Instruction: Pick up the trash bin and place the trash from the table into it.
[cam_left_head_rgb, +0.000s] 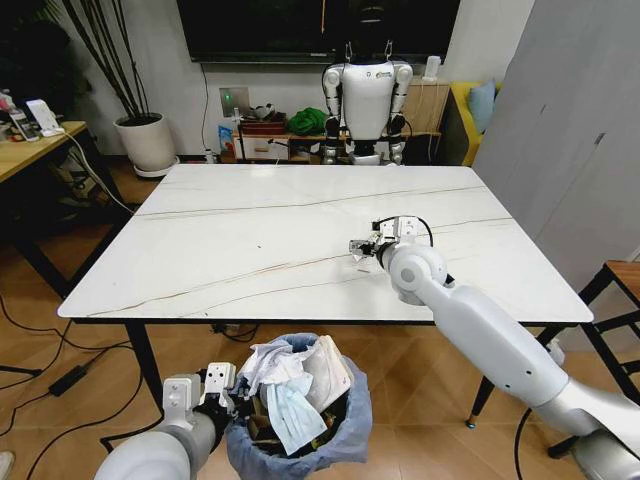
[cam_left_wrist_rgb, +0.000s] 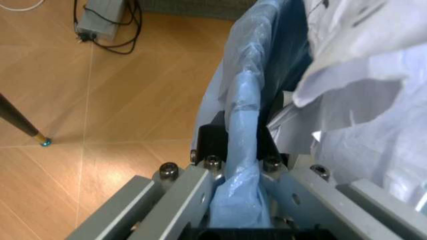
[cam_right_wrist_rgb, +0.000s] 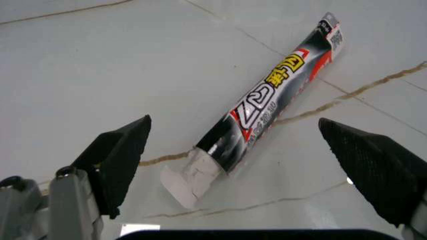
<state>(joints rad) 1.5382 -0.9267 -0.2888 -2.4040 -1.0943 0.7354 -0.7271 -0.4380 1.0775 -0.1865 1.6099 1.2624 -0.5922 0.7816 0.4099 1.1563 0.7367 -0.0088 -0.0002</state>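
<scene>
The trash bin (cam_left_head_rgb: 300, 425), lined with a crinkly blue-grey bag, hangs below the table's near edge, stuffed with papers and a mask. My left gripper (cam_left_head_rgb: 222, 392) is shut on its rim, and the bag-covered rim (cam_left_wrist_rgb: 243, 100) runs between the left gripper's (cam_left_wrist_rgb: 240, 170) clamped fingers. On the white marble table (cam_left_head_rgb: 250, 230), right of centre, lies a piece of trash, a black, white and red tube (cam_right_wrist_rgb: 267, 100). My right gripper (cam_left_head_rgb: 364, 247) is lowered over it, and in the right wrist view the right gripper (cam_right_wrist_rgb: 235, 124) is open, with one fingertip on each side of the tube and apart from it.
A white humanoid robot (cam_left_head_rgb: 367, 95) stands behind the table's far edge. A wooden desk (cam_left_head_rgb: 35, 140) and a potted plant (cam_left_head_rgb: 148, 140) are at the left, a stool (cam_left_head_rgb: 620, 285) at the right. A cable and power brick (cam_left_head_rgb: 65, 378) lie on the floor.
</scene>
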